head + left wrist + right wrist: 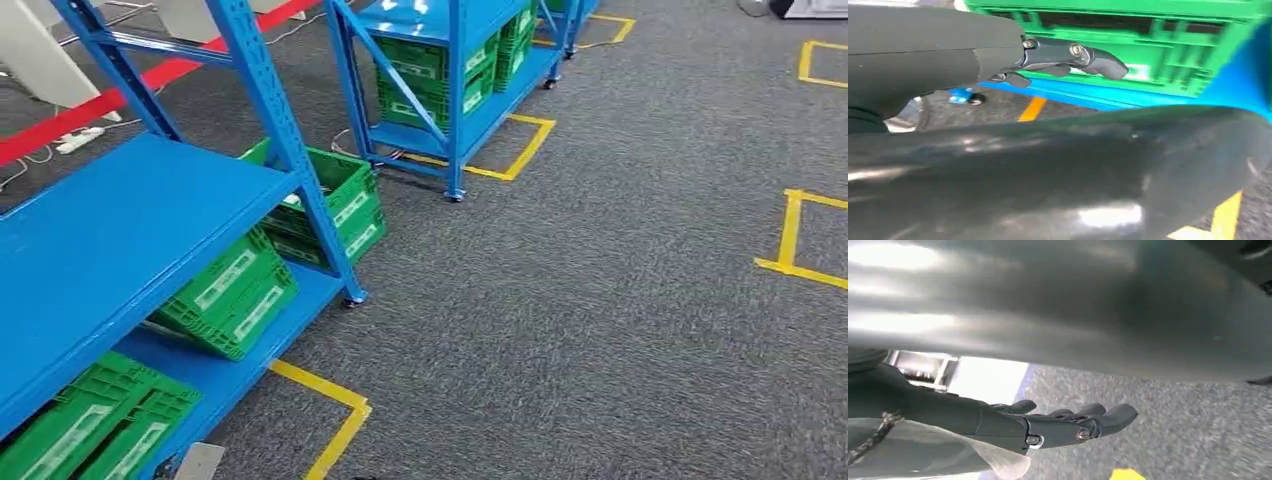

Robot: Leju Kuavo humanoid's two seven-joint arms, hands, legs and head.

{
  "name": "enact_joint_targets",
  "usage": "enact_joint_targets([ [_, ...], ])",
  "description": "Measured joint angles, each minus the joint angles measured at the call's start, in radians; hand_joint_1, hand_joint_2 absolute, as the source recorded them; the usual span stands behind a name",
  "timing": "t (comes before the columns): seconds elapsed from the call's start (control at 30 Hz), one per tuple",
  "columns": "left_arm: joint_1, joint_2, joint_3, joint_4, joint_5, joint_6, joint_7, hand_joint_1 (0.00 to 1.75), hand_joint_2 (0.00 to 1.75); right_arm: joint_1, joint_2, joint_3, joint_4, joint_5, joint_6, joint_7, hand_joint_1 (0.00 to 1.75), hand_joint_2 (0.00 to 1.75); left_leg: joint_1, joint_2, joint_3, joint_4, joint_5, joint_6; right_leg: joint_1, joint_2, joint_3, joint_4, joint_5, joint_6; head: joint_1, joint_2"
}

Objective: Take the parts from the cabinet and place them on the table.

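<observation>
Closest up, the left hand [1068,57] hangs with its fingers [1098,62] stretched out loosely, a bit apart, holding nothing. Just past the fingertips there's a green crate [1168,50] on the blue rack's [130,230] bottom shelf. The right hand [1068,425] is the same: fingers [1113,415] extended, slightly spread, empty, grey carpet [1173,430] beyond them. Can't make out any parts inside the crates.

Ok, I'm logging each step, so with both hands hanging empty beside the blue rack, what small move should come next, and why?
Probably turn left toward the near blue rack. The green crates sit on its lower shelf off to the left, and the left hand and right hand both hang with nothing in them. No parts are visible from here, so facing a crate likely comes before any reach.
</observation>
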Motion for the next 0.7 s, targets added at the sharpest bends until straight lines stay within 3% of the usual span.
enact_joint_targets([
  [0.07, 0.001, 0.001, 0.000, 0.000, 0.000, 0.000, -0.002, 0.00, 0.00, -0.001, 0.000, 0.000, 0.000, 0.000, 0.000, 0.000, 0.00, 0.00, -0.002, 0.017, 0.074, -0.158, 0.096, 0.009, 0.001, -0.023, 0.018, 0.000, -0.015, 0.005, 0.001, 0.000],
  [0.1, 0.001, 0.001, 0.000, 0.000, -0.001, 0.000, -0.003, 0.00, 0.00, 0.000, 0.000, 0.000, 0.000, 0.000, 0.000, 0.000, 0.00, 0.00, -0.008, 0.068, 0.112, -0.239, 0.123, 0.019, 0.002, -0.035, 0.026, 0.000, -0.025, 0.009, 0.001, 0.000],
  [0.13, -0.002, 0.001, 0.000, 0.000, -0.003, 0.000, -0.004, 0.00, 0.00, 0.001, 0.000, 0.000, 0.000, 0.000, 0.000, 0.000, 0.00, 0.00, -0.020, 0.087, 0.127, -0.261, 0.099, 0.023, 0.010, -0.045, 0.031, 0.003, -0.038, 0.016, 0.000, 0.000],
  [0.17, -0.006, 0.000, 0.000, 0.000, -0.004, 0.001, -0.005, 0.00, 0.00, -0.002, 0.000, 0.000, 0.000, 0.000, 0.000, -0.003, 0.00, 0.00, -0.020, 0.076, 0.127, -0.259, 0.094, 0.034, 0.009, -0.057, 0.035, 0.000, -0.040, 0.021, 0.002, 0.000],
  [0.2, -0.004, 0.002, 0.000, 0.000, -0.006, 0.002, -0.006, 0.00, 0.00, -0.004, 0.000, 0.000, 0.000, 0.000, 0.000, -0.003, 0.00, 0.00, -0.021, 0.066, 0.121, -0.263, 0.093, 0.039, 0.009, -0.065, 0.057, 0.005, -0.038, 0.026, 0.005, 0.000],
  [0.23, -0.001, 0.002, 0.000, 0.000, -0.006, 0.002, -0.006, 0.00, 0.00, -0.008, 0.000, 0.000, 0.000, 0.002, 0.000, -0.003, 0.00, 0.00, -0.021, 0.055, 0.123, -0.265, 0.090, 0.046, 0.005, -0.066, 0.059, 0.007, -0.034, 0.031, 0.005, 0.000],
  [0.27, 0.002, 0.002, 0.000, 0.000, -0.006, 0.002, -0.006, 0.00, 0.00, -0.012, 0.001, 0.000, 0.000, 0.002, 0.000, -0.002, 0.00, 0.00, -0.016, 0.038, 0.136, -0.268, 0.092, 0.053, 0.002, -0.071, 0.062, 0.011, -0.040, 0.037, 0.003, 0.000],
  [0.33, 0.000, 0.003, 0.000, 0.001, -0.006, 0.002, -0.006, 0.00, 0.00, -0.014, 0.001, 0.000, 0.000, 0.003, 0.000, 0.002, 0.00, 0.00, -0.011, 0.022, 0.150, -0.277, 0.089, 0.062, -0.002, 0.025, 0.020, 0.081, -0.074, 0.043, 0.011, 0.000],
  [0.37, -0.006, 0.004, 0.000, 0.001, -0.006, 0.002, -0.007, 0.00, 0.00, -0.012, 0.001, 0.000, 0.000, 0.003, 0.000, -0.010, 0.00, 0.00, -0.010, 0.009, 0.150, -0.277, 0.086, 0.067, -0.005, 0.043, -0.028, 0.157, -0.102, 0.046, 0.011, 0.000],
  [0.43, -0.007, 0.002, 0.000, 0.001, -0.006, 0.002, -0.007, 0.00, 0.00, -0.007, 0.001, 0.000, 0.000, 0.003, -0.001, -0.011, 0.00, 0.00, -0.010, -0.017, 0.156, -0.277, 0.079, 0.070, -0.005, 0.054, -0.126, 0.295, -0.157, 0.050, 0.011, 0.000],
  [0.47, -0.004, 0.002, 0.000, 0.001, -0.006, 0.002, -0.007, 0.00, 0.00, -0.005, 0.001, 0.000, 0.000, 0.003, -0.001, -0.011, 0.00, 0.00, -0.010, -0.030, 0.163, -0.276, 0.077, 0.070, -0.005, 0.054, -0.159, 0.321, -0.157, 0.052, 0.011, 0.000],
  [0.5, -0.001, 0.001, 0.000, 0.001, -0.007, 0.002, -0.007, 0.00, 0.00, -0.004, 0.001, 0.000, 0.000, 0.003, -0.001, -0.010, 0.00, 0.00, -0.009, -0.044, 0.172, -0.276, 0.070, 0.068, -0.005, 0.054, -0.168, 0.299, -0.132, 0.051, 0.011, 0.000],
  [0.53, 0.000, 0.000, 0.000, 0.002, -0.007, 0.002, -0.007, 0.00, 0.00, -0.002, 0.001, 0.000, 0.000, 0.003, -0.001, -0.008, 0.00, 0.00, -0.008, -0.058, 0.182, -0.276, 0.064, 0.064, -0.005, 0.056, -0.158, 0.245, -0.086, 0.049, 0.011, 0.000],
  [0.57, -0.001, 0.000, 0.000, 0.002, -0.008, 0.002, -0.008, 0.00, 0.00, -0.002, 0.001, 0.000, 0.000, 0.003, -0.001, -0.008, 0.00, 0.00, -0.005, -0.073, 0.192, -0.276, 0.057, 0.061, -0.006, 0.064, -0.137, 0.165, -0.026, 0.050, 0.012, 0.000],
  [0.6, -0.002, 0.000, 0.000, 0.002, -0.009, 0.002, -0.009, 0.00, 0.00, 0.000, 0.001, 0.000, 0.000, 0.003, -0.001, -0.008, 0.00, 0.00, -0.003, -0.086, 0.201, -0.276, 0.049, 0.055, -0.008, 0.092, -0.114, 0.075, 0.050, 0.049, 0.013, 0.000],
  [0.63, -0.004, 0.000, 0.000, 0.002, -0.009, 0.002, -0.010, 0.00, 0.00, 0.000, 0.001, -0.001, 0.000, 0.003, -0.001, -0.009, 0.00, 0.00, -0.003, -0.097, 0.205, -0.272, 0.043, 0.049, -0.009, 0.134, -0.118, 0.054, 0.051, 0.044, 0.017, 0.000],
  [0.67, -0.005, 0.000, 0.000, 0.002, -0.010, 0.002, -0.011, 0.00, 0.00, -0.002, 0.001, -0.001, 0.000, 0.003, -0.001, -0.028, 0.00, 0.00, 0.000, -0.108, 0.192, -0.274, 0.041, 0.043, -0.005, 0.129, -0.114, 0.052, 0.016, 0.032, 0.018, 0.000],
  [0.7, -0.003, -0.001, 0.000, 0.003, -0.011, 0.001, -0.011, 0.00, 0.00, 0.000, 0.001, -0.001, 0.000, 0.003, -0.001, -0.036, 0.00, 0.00, 0.003, -0.117, 0.191, -0.275, 0.038, 0.034, -0.003, 0.122, -0.103, 0.051, 0.054, 0.022, 0.015, 0.000],
])
